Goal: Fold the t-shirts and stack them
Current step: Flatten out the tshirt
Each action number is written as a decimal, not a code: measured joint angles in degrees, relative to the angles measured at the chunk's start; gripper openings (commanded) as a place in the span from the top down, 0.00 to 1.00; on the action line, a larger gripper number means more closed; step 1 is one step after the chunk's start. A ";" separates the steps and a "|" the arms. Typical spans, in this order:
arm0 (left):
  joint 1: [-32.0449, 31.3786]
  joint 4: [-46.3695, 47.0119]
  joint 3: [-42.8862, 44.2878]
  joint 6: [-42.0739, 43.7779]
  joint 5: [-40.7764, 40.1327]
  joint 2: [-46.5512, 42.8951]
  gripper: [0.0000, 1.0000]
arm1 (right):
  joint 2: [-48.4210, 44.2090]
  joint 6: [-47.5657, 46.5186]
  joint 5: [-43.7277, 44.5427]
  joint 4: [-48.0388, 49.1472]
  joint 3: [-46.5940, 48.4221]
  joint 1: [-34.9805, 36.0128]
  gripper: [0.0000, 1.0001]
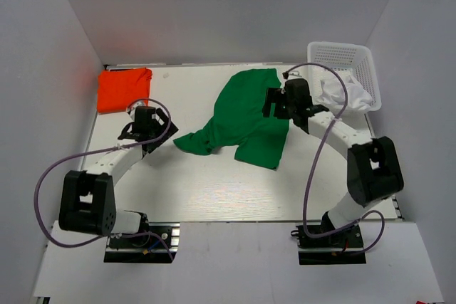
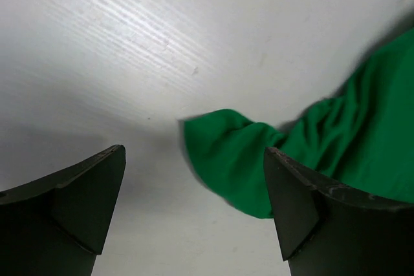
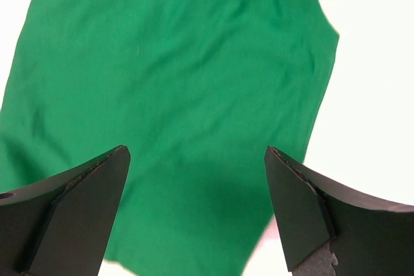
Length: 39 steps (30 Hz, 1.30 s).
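Gaping empty: left end effector (image 2: 194, 159), right end effector (image 3: 197, 156) | green t-shirt (image 1: 246, 115) partly hidden under the latter

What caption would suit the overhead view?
Left gripper beside, right gripper above a rumpled green shirt; orange shirt folded far left.

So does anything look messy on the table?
The green t-shirt lies crumpled and skewed in the middle, one sleeve bunched toward the left hand, unlike the orange-red t-shirt folded neatly in the far left corner.
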 measured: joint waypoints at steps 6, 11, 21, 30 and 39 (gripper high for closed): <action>-0.13 -2.38 0.72 1.16 0.04 9.03 0.10 | -8.74 0.87 -2.47 -1.88 -9.94 0.04 0.10; -0.11 0.17 0.52 1.97 2.12 10.51 0.30 | -13.49 1.75 -2.43 -4.74 -14.14 0.22 0.10; -1.73 10.80 -1.05 2.45 7.41 14.38 0.63 | -17.66 2.64 0.44 -10.91 -19.93 1.27 0.10; -3.32 13.55 -2.73 2.29 8.33 14.93 1.00 | -19.12 4.57 -1.86 -12.39 -23.71 4.50 0.10; -3.41 11.76 -7.02 1.90 7.72 9.55 1.00 | -16.13 6.36 -5.60 -9.49 -27.23 9.53 0.10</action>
